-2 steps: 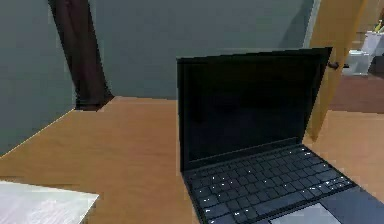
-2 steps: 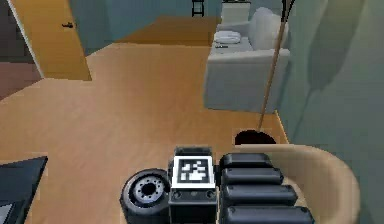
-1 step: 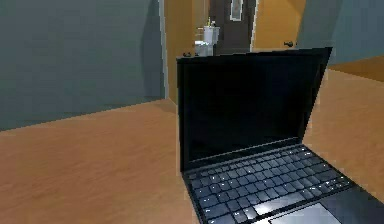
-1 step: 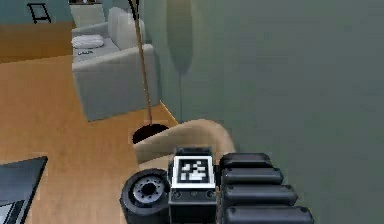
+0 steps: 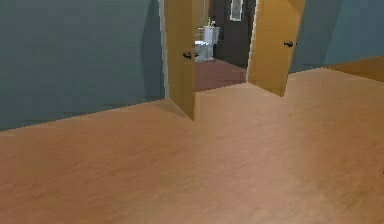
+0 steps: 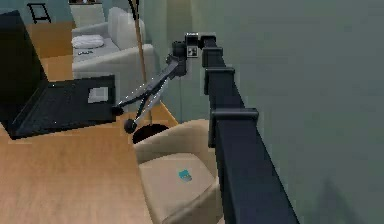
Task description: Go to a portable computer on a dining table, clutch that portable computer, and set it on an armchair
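Observation:
A dark open laptop is held up above the wood floor at the arm side view's left, its screen standing at the far left. The dark arm rises from the bottom edge to the gripper, whose thin fingers slant down toward the laptop's near right corner. With the laptop in the air at its far end, I can tell that the gripper holds it. A white armchair stands farther back, beyond the laptop.
A beige chair with a small teal mark stands by the wall under the arm. In the forward view, wood floor leads to two open wooden doors with a toilet beyond. Blue-grey walls flank them.

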You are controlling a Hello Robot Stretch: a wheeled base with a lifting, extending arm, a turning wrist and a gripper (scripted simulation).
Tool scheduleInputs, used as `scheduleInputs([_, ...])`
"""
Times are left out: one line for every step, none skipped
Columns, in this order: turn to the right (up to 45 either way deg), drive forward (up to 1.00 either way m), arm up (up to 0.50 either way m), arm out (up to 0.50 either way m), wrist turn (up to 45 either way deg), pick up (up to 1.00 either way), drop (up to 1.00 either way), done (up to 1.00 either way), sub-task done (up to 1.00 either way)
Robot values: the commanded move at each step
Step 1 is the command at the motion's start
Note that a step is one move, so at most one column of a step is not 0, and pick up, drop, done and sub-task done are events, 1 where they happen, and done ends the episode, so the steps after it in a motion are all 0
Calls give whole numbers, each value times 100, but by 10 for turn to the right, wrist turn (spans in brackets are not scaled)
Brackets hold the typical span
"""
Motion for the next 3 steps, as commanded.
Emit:
scheduleInputs([0,0,0,0,450,0,0,0,0])
scheduleInputs([0,0,0,0,450,0,0,0,0])
scheduleInputs([0,0,0,0,240,0,0,0,0])
